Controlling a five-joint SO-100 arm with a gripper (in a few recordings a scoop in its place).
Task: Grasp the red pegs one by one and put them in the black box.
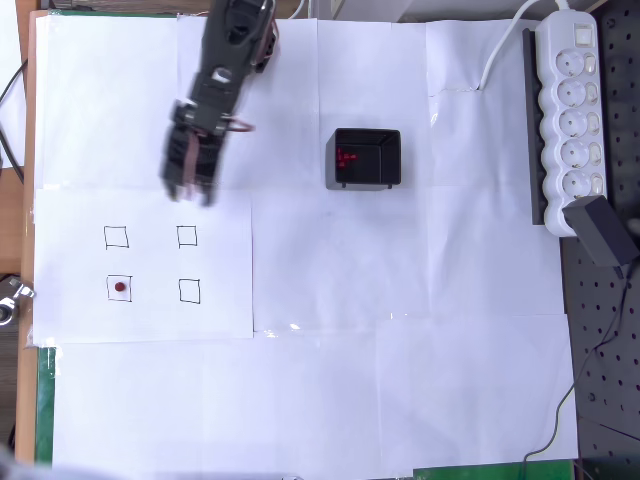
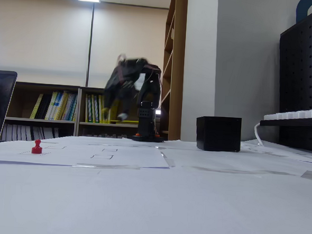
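One red peg (image 1: 120,288) on paper; red pegs in black box (image 1: 366,158), number unclear; four printed squares (image 1: 187,236).

Overhead view: you look straight down on the white paper-covered desk (image 1: 400,380), from high enough to take in nearly its whole top.
Fixed view: you sit almost at the desk's surface near one edge, facing level across it toward the black robot arm (image 2: 131,89) at the far edge.
Shared by both: the arm (image 1: 215,90), the small square black plastic box (image 1: 366,158) (image 2: 218,133), the single dark-red round peg (image 1: 120,288) (image 2: 36,147), and the white power strip (image 1: 570,120).
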